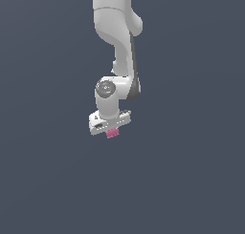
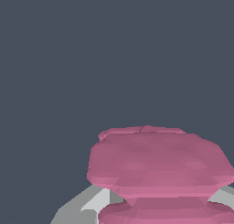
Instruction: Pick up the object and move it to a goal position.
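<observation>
**A:** Eyes on the pink block [image 1: 112, 133] — there it is, peeking out right under the white gripper [image 1: 112, 131], tucked up against its underside in the exterior view.

**B:** And from the wrist view the pink block [image 2: 157, 166] is huge, filling the near part of the picture. Wide, flattened top, a narrower waist below, then it flares out again.

**A:** Faceted surface too, with faint lines running across it. What about the fingers?

**B:** Grey fingers [image 2: 93, 202] show on one side of the block, touching it low down, and another grey sliver appears at the block's opposite side. The block sits between them.

**A:** So the gripper is clamped on the block — that is how it reads, with the block hugged from both sides.

**B:** Agreed. Move out from the block in the exterior view: the gripper body sits directly above it, a pale bar tilted a little, and above that the round wrist joint [image 1: 106, 88].

**A:** Then the white arm [image 1: 117, 35] climbs up from the joint and runs off the top edge of the picture.

**B:** Around the block, everything is flat dark blue-grey. I cannot tell whether the block touches any bench beneath it or hangs clear.
</observation>
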